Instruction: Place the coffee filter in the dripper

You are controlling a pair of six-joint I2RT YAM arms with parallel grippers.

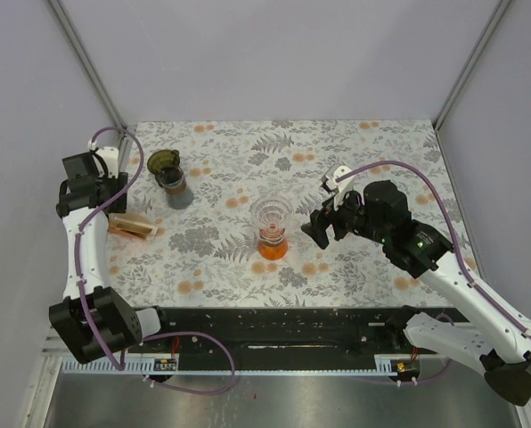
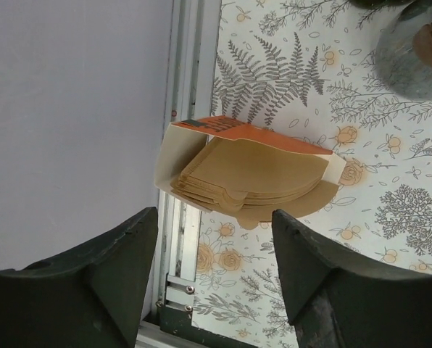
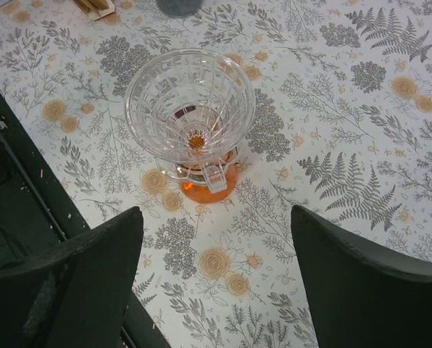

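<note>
A: Where are the coffee filters point(image 2: 267, 174)?

B: Stacked in a white and orange carton point(image 2: 201, 141) that lies on its side, open end toward the bottom of the left wrist view. In the overhead view it sits at the left of the table point(image 1: 372, 152), close to the metal edge rail. The brown filters fan out of the opening, and the lowest one rests on the flowered cloth.

A: And the left gripper point(image 2: 214, 225)?

B: It hangs just above that carton with its jaws spread and nothing between them (the two dark fingers frame the stack from the bottom of the picture). It touches neither carton nor filters.

A: The dripper point(image 3: 190, 101)?

B: It stands upright near the middle of the table on an orange base point(image 3: 209, 190), clear ribbed glass with a small handle point(image 3: 214, 177) pointing down the frame. No paper is in the cone.

A: Is the right gripper point(image 3: 216, 217) on it?

B: No. Its fingers stand wide apart and empty, beside the dripper on the right of the overhead view.

A: Anything else?

B: A greyish glass vessel point(image 2: 412, 51) at the upper right of the left wrist view, apart from the carton.
</note>
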